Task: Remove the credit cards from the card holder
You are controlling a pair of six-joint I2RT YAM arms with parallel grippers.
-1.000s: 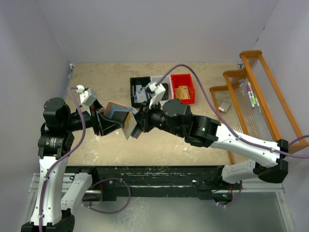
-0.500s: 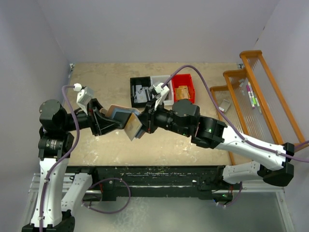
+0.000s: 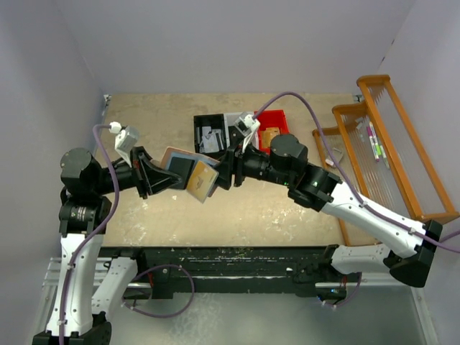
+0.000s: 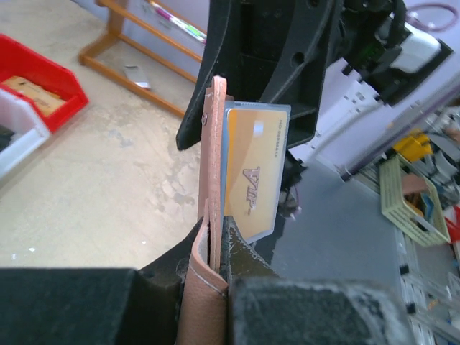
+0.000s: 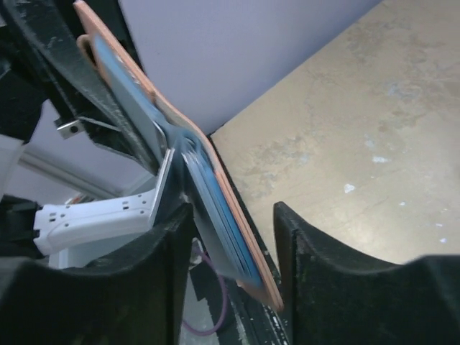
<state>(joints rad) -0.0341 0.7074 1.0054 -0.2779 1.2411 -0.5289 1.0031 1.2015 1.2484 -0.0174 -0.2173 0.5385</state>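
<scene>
- card holder [image 4: 213, 144] is up in the air over the table [image 4: 108, 187], seen edge-on from the left wrist; its near end is pinched tight in the left gripper [image 4: 213, 264]; the pink skin looks soft and floppy, so I'd guess it bends rather than resists a pull
- lying against its blue-grey inside is one credit card [image 4: 251, 172], gold-faced, most of its face showing; probably light, stiff and glossy, so slippery; best bet is pinching the flat faces near the exposed far edge and sliding it straight along the slot; can't tell if more cards sit behind it
- writing: big sideways letters on the card read something like "VIP"; the fine print beside them is too small to read; no brand visible on the holder
- right gripper [image 5: 231, 223] comes next, fingers spread on either side of the holder's far edge, not visibly squeezing anything
- way back: a red bin [image 4: 36, 83] and a wooden rack [image 4: 136, 36]
</scene>
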